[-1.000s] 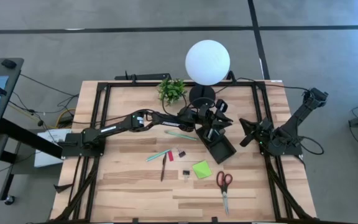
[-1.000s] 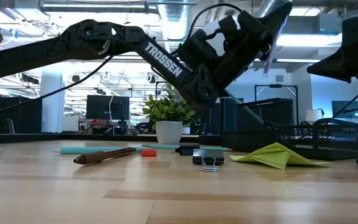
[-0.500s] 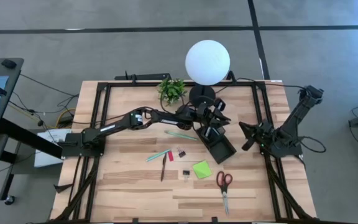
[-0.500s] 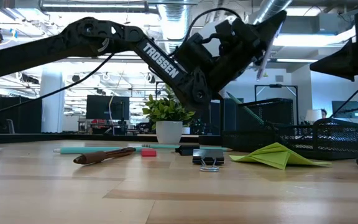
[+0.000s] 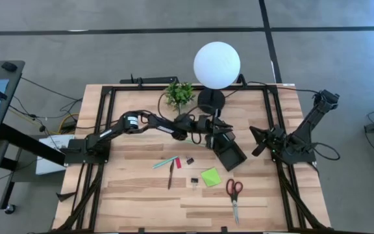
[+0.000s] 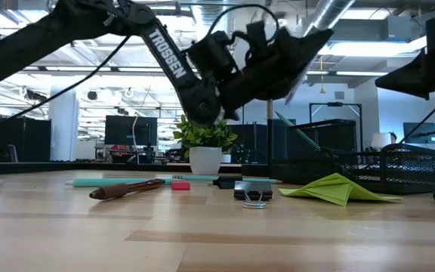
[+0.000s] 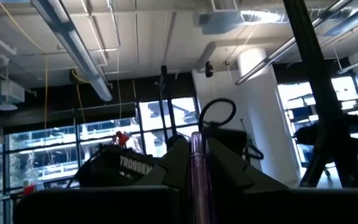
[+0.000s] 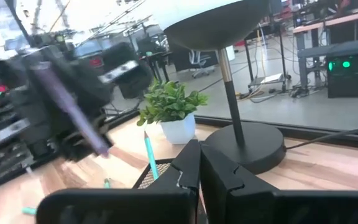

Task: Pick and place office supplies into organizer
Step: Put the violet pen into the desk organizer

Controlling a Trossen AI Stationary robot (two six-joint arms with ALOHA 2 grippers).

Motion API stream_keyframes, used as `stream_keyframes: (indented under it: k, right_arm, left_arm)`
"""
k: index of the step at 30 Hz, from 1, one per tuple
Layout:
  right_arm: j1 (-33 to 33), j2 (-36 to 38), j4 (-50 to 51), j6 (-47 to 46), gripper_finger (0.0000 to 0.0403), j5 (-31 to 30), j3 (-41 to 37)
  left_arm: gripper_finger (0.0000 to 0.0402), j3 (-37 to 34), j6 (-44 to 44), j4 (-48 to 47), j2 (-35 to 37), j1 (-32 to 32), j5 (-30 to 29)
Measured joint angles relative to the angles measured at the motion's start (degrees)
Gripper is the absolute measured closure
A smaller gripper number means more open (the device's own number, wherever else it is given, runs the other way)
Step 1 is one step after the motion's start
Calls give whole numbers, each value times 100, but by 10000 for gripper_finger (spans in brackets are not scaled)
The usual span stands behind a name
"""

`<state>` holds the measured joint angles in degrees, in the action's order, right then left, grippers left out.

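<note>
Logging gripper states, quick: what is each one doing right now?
Left gripper: shut on a purple pen, above the organizer.
Right gripper: shut, empty.

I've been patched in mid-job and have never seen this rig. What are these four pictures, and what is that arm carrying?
Two dark robot arms work at a wooden table. One camera looks straight down, one sits at table height, and one rides on each wrist. The left gripper holds a pale purple pen above the black mesh organizer. The right gripper waits, shut, near the table's right side. On the wood lie a teal pen, a dark pen, a lime-green sticky-note pad and red-handled scissors.
</note>
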<state>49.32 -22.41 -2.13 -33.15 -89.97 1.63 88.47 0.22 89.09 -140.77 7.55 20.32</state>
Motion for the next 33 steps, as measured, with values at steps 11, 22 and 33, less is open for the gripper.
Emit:
stream_keyframes:
  k: [11, 22, 33]
  right_arm:
    - [-72, 0, -5, -183, 403, -2, 0]
    - [-72, 0, -4, -192, 403, 0, 0]
    - [-281, 0, -46, -199, 403, -2, -1]
  left_arm:
    - [376, 412, 320, -482, 34, -54, -63]
    - [376, 408, 658, -539, 11, -17, -100]
    - [376, 756, 491, -983, 11, -8, 214]
